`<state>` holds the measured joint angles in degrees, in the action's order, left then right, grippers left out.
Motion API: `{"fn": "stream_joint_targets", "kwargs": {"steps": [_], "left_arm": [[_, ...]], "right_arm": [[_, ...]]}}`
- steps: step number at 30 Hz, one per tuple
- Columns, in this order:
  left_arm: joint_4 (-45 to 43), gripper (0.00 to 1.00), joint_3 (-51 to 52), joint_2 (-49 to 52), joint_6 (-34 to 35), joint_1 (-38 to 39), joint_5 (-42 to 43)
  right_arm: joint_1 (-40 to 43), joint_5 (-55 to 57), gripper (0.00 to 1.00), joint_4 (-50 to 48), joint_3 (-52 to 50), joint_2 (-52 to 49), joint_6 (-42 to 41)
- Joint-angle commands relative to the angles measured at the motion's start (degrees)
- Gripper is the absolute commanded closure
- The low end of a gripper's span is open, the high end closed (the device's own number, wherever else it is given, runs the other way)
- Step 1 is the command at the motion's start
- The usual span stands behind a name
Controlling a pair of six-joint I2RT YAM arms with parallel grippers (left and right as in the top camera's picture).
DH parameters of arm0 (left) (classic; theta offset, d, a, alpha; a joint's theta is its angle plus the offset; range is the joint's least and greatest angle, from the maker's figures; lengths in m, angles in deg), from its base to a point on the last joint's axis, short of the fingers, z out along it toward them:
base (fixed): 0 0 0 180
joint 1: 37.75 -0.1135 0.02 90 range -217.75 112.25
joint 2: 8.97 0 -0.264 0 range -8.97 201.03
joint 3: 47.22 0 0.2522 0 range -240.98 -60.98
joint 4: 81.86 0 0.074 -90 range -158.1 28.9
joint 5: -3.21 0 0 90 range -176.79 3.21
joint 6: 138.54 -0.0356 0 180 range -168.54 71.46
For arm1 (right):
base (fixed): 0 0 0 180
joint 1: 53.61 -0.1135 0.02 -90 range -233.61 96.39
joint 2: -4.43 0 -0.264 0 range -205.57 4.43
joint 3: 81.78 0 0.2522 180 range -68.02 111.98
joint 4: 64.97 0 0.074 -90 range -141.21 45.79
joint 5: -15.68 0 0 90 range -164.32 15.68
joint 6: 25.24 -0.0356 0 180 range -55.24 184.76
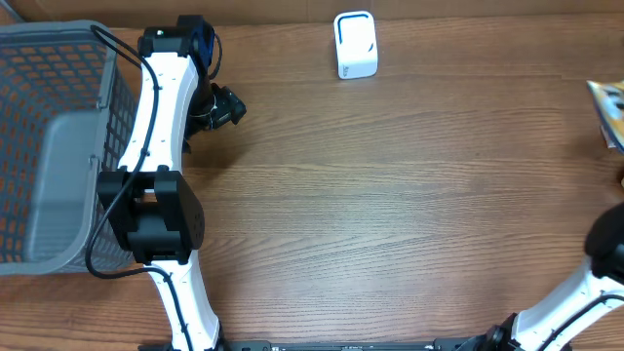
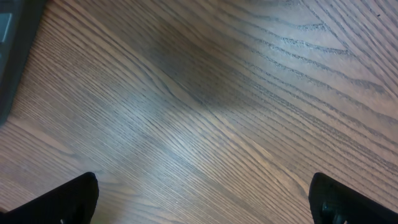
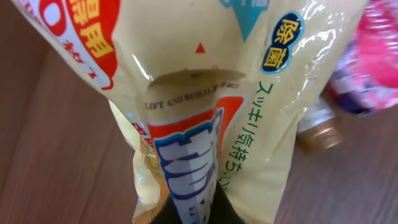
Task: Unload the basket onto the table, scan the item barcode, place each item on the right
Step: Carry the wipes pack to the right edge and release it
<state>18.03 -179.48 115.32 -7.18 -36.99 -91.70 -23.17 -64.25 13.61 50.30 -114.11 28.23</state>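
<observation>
My right gripper (image 3: pixel 193 208) is shut on the item, a yellow plastic packet (image 3: pixel 267 106) with Japanese print and a blue-and-white label. The packet fills the right wrist view, and its pinched fold runs down between the black fingers. From overhead, only a corner of the packet (image 1: pixel 608 109) shows at the table's right edge. No barcode shows in any view. The white scanner (image 1: pixel 355 44) stands at the back middle of the table. My left gripper (image 2: pixel 202 199) is open above bare wood beside the basket, with nothing between its fingers (image 2: pixel 68 199).
A grey mesh basket (image 1: pixel 49 146) takes up the left end of the table, and its dark edge (image 2: pixel 7 56) shows in the left wrist view. Behind the packet lie a pink package (image 3: pixel 367 56) and a brown-capped bottle (image 3: pixel 317 134).
</observation>
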Motion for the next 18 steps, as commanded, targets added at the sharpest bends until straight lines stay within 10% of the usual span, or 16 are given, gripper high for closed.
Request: {"fn": "stream_joint_targets", "kwargs": {"steps": [1, 6, 14, 18], "left_arm": [[0.1, 0.00, -0.9, -1.6, -1.1, 0.4, 0.0], [0.1, 0.00, -0.9, -1.6, -1.1, 0.4, 0.0], [0.1, 0.00, -0.9, -1.6, -1.1, 0.4, 0.0], [0.1, 0.00, -0.9, -1.6, -1.1, 0.4, 0.0]], "right_arm": [[3.8, -0.8, 0.96, 0.0, -1.2, -2.0, -1.9], [8.0, -1.1, 0.93, -0.4, -2.9, -4.0, -1.7], [9.2, -3.5, 0.52, 1.2, -2.7, -4.2, -1.0], [9.2, -6.3, 0.50, 3.7, -1.6, -2.2, -1.0]]}}
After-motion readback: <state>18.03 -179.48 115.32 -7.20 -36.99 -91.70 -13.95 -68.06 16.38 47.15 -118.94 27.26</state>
